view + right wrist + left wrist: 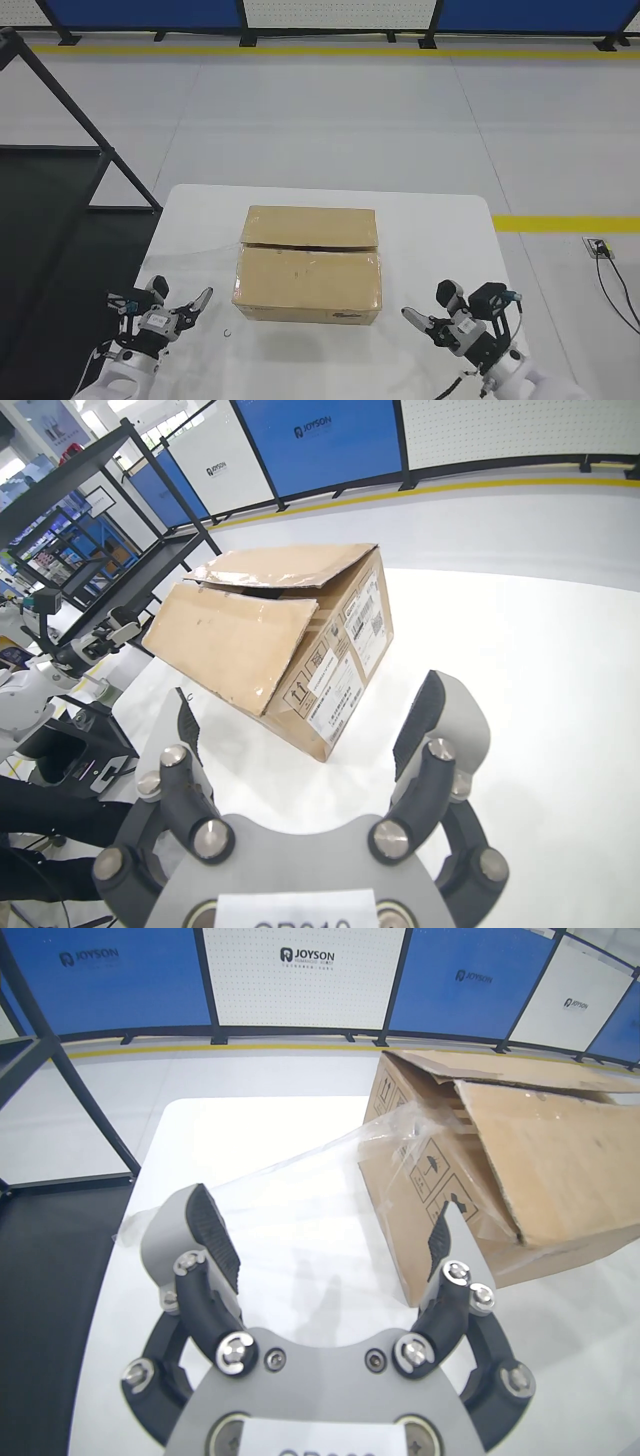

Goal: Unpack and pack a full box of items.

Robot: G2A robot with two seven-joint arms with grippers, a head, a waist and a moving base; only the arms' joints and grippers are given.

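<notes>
Fingers (212, 1238) spread wide on L gripper (325, 1208) & R gripper (305, 690); cardboard box (308, 265) mid white table (430, 230), flaps (310, 285) ajar; grey floor (300, 110), yellow line (300, 49), blue/white panels (150, 12) behind.

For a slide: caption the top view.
Loosely closed cardboard box on white table between open left gripper and open right gripper.

Pairs silver-grey plates (160, 1238) with black ribbed pads (212, 1233) on left tool (325, 1208) and right tool (305, 690); shows black links (205, 1303), shiny round screws (235, 1353), white label (297, 910) at base.
</notes>
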